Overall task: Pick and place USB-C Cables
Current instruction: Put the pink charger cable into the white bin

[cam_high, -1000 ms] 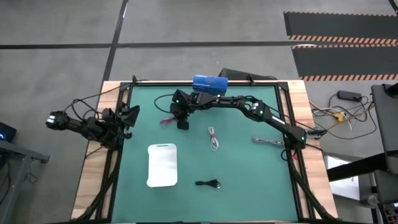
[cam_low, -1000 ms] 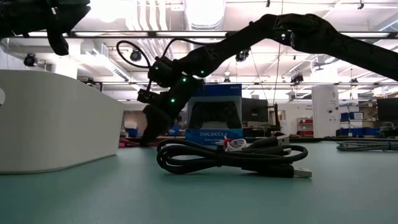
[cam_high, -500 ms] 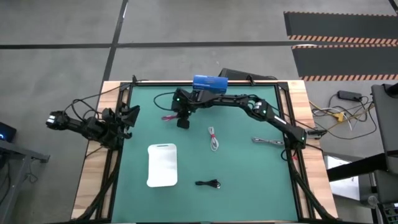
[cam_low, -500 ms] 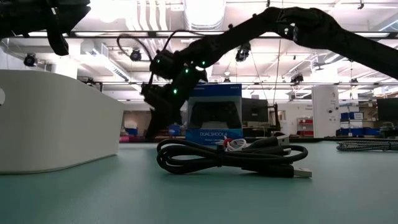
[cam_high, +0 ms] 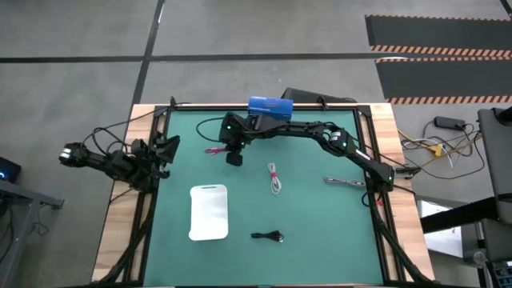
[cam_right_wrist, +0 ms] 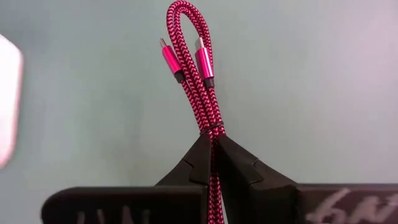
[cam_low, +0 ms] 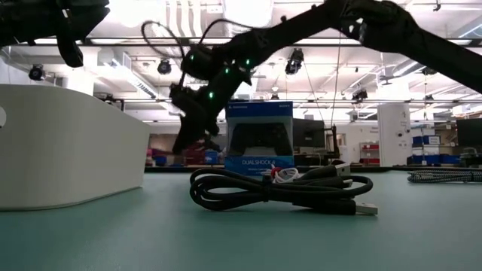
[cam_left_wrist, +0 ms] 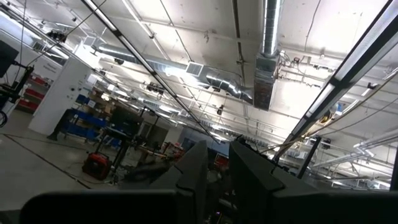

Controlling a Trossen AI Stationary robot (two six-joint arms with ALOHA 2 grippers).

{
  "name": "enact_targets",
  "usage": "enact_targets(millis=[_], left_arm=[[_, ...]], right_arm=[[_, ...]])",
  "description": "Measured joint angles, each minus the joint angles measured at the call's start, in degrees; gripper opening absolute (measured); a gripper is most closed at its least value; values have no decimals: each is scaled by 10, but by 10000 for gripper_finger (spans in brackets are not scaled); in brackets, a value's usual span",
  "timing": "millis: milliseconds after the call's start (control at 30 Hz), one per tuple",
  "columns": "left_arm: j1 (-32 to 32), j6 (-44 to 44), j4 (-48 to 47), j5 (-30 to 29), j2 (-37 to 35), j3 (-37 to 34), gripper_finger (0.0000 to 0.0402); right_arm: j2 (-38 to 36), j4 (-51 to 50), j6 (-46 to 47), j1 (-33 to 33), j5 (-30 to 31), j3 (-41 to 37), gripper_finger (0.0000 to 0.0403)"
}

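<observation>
Pink-red cable point(cam_right_wrist: 198, 87): braided, folded double, two metallic plugs side by side; right jaws pinch it.

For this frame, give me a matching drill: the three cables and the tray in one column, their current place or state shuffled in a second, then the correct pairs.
Things:
1. pink-red cable
2. white cable
3. black cable
4. white tray

Places or states:
A. lying on the mat near its middle
B. lying on the mat at the near edge, beside the tray
C. pinched in the right end effector, lifted off the mat
D. sitting on the mat, nothing in it

Pairs: 1-C, 2-A, 3-B, 4-D
</observation>
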Motion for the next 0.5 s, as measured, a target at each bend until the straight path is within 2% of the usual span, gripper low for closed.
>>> enact_targets(millis=[200,400,500], left_arm=[[0,0,0,0,0,0,52],[0,0,1,0,0,0,52],[0,0,3,0,0,0,52]], right_arm=[[-43,-13,-1,22,0,0,8],[-80,-24,-15,56,42,0,8],[-93,-32,-18,73,45,0,8]])
